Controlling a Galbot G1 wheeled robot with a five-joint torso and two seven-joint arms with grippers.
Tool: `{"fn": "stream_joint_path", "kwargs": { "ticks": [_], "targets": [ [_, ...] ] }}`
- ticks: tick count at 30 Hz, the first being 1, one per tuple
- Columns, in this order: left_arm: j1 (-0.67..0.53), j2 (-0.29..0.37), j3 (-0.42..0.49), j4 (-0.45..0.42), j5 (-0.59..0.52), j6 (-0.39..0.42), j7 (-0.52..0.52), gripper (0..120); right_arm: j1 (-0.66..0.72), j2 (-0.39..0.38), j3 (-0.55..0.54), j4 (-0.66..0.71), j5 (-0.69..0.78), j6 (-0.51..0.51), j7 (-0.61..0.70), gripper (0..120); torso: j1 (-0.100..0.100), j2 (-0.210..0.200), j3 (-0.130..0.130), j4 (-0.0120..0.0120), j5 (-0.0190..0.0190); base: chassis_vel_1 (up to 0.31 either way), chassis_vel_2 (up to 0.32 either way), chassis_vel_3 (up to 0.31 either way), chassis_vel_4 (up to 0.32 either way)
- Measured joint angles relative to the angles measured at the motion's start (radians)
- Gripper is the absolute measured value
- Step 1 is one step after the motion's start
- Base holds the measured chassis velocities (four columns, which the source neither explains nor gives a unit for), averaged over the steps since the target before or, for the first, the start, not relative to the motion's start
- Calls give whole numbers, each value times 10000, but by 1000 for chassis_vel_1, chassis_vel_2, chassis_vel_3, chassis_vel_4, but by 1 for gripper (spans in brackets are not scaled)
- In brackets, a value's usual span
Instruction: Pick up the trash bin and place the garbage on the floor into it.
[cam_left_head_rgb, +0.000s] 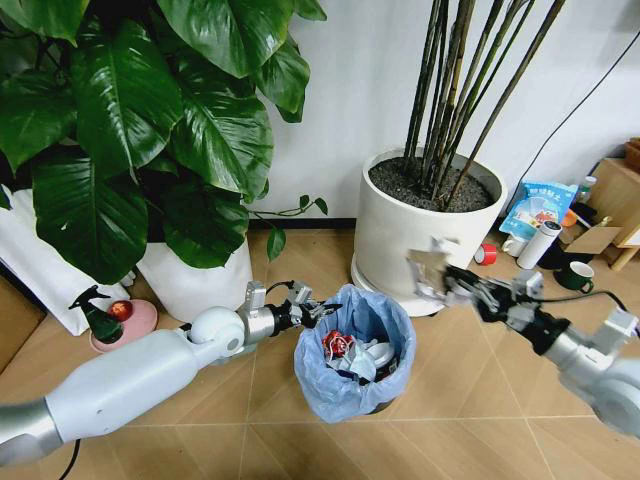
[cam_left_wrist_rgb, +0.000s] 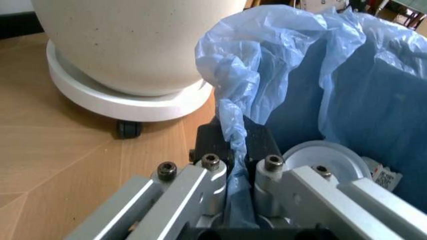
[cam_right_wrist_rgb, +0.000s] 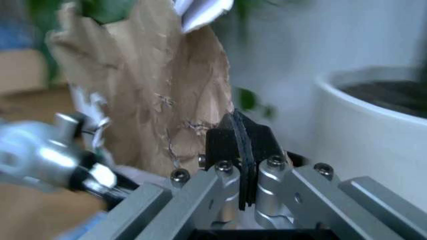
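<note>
We have our left hand (cam_left_head_rgb: 318, 309) clamped on the rim of the trash bin (cam_left_head_rgb: 352, 366), with a twisted fold of the light-blue bag liner (cam_left_wrist_rgb: 235, 131) pinched between its black pads, which we judge keeps the bin steady and its mouth turned up toward the other arm. The bin sits just ahead of that hand on the chevron-plank floor (cam_left_head_rgb: 470, 390), and inside it we can already see a crumpled red wrapper (cam_left_head_rgb: 337, 345) and a white lid (cam_left_wrist_rgb: 327, 159) lying against the liner. Our right hand (cam_left_head_rgb: 437, 276) hangs in the air off to the right of the bin, its pads pressed together on a crumpled wrapper (cam_right_wrist_rgb: 160, 95) (tan and papery on one face, silvery at the edge), which stands up past the fingertips. We judge it is held high so the piece can fall cleanly into the opening once it is over the middle. Behind that hand stands the large white plant pot (cam_left_head_rgb: 420, 225) on its wheeled saucer.
</note>
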Motion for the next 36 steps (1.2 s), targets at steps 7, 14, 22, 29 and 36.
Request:
{"fn": "stream_joint_path", "kwargs": {
  "ticks": [7,14,22,29,36],
  "targets": [
    [-96,-42,19,-25,-73,12,-70,0,3266,-127,-3739,-561,573,-69,-1256,0,0,0,0,0,4,0,0,0,0],
    [-142,-15,7,-69,-117,19,-114,0,3370,-45,-4636,-921,506,-62,-1799,0,0,0,-1,-3,1,0,0,0,0],
    [-311,-113,53,-174,-246,55,-280,0,3767,-100,-5592,-1169,445,-134,-1936,0,0,0,-1,-3,0,0,0,0,0],
    [-479,-47,250,-318,-342,98,-396,0,4310,-61,-6172,-1935,251,-191,-1897,0,0,0,-1,-1,2,0,0,0,0],
    [-480,22,322,-407,-393,128,-466,0,4243,-78,-5960,-1952,168,-103,-1905,13,0,0,-1,-2,1,0,0,0,0]
  ]
}}
